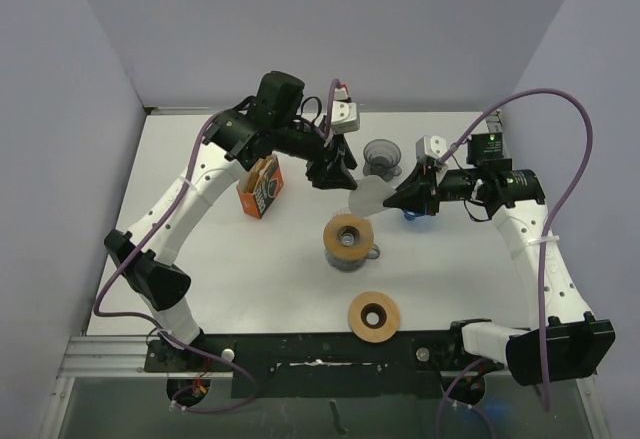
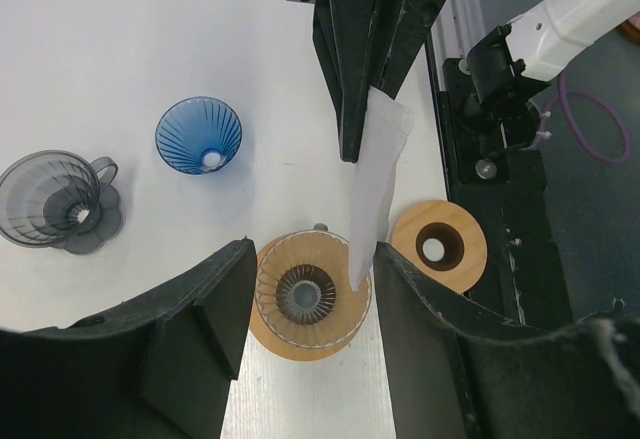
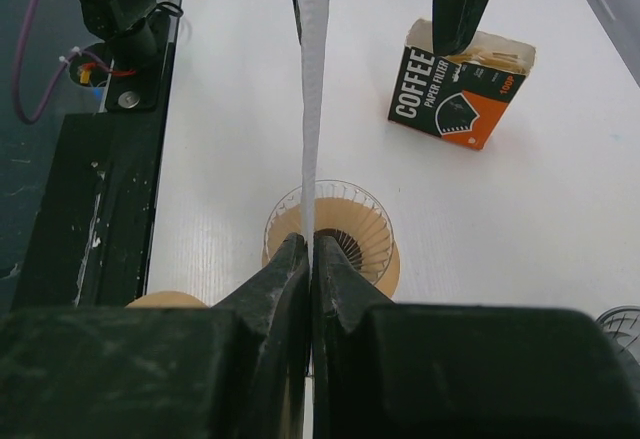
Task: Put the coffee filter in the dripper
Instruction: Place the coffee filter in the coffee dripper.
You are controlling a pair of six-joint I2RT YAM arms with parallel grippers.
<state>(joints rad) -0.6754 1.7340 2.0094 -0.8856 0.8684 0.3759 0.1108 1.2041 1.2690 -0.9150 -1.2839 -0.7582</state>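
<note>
A white paper coffee filter [image 1: 368, 199], folded flat, is pinched in my right gripper [image 1: 394, 202], which is shut on it. The filter is held well above the clear dripper with a wooden collar [image 1: 348, 239]. In the right wrist view the filter [image 3: 311, 89] stands edge-on out of the shut gripper [image 3: 309, 249], with the dripper [image 3: 345, 227] below. My left gripper [image 1: 335, 173] is open and empty above the dripper's far side. In the left wrist view its jaws stand wide either side of the dripper [image 2: 305, 299], and the filter [image 2: 378, 184] reaches to the right-hand jaw's tip.
An orange and black coffee filter box [image 1: 261, 187] stands to the left. A grey dripper [image 1: 382, 156] sits at the back and a blue dripper [image 2: 198, 135] under my right arm. A loose wooden ring [image 1: 374, 316] lies near the front edge.
</note>
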